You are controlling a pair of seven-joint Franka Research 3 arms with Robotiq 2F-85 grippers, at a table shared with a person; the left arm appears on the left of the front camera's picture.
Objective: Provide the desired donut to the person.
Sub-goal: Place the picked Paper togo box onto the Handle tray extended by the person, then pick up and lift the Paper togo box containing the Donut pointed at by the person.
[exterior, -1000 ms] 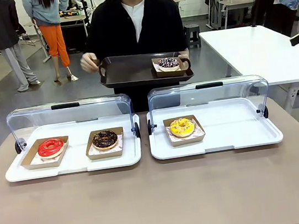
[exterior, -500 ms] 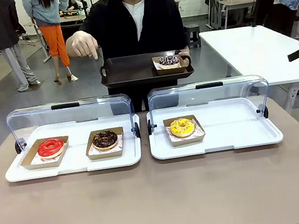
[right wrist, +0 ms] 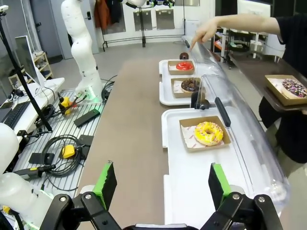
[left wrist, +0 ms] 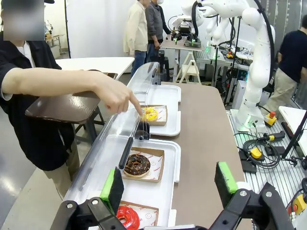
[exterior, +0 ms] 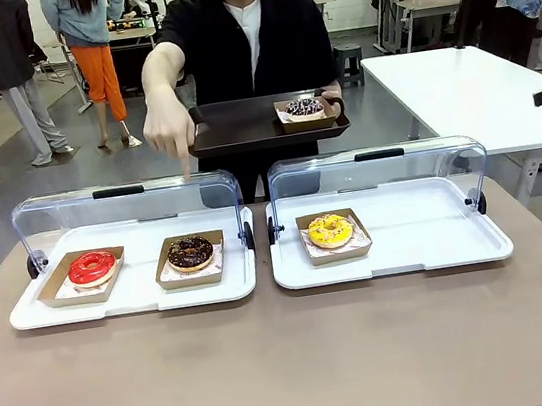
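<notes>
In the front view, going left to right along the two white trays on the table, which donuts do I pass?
red donut → chocolate donut → yellow donut

4 donuts [exterior: 190, 252], 2 white trays [exterior: 134, 305], 2 lids [exterior: 61, 217], 1 dark tray [exterior: 235, 129].

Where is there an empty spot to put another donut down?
The right tray is bare from the yellow donut to its right edge. The brown table in front of both trays is bare. The left tray is crowded: a red donut and a chocolate donut fill most of it, with the person's hand pointing above its lid.
</notes>
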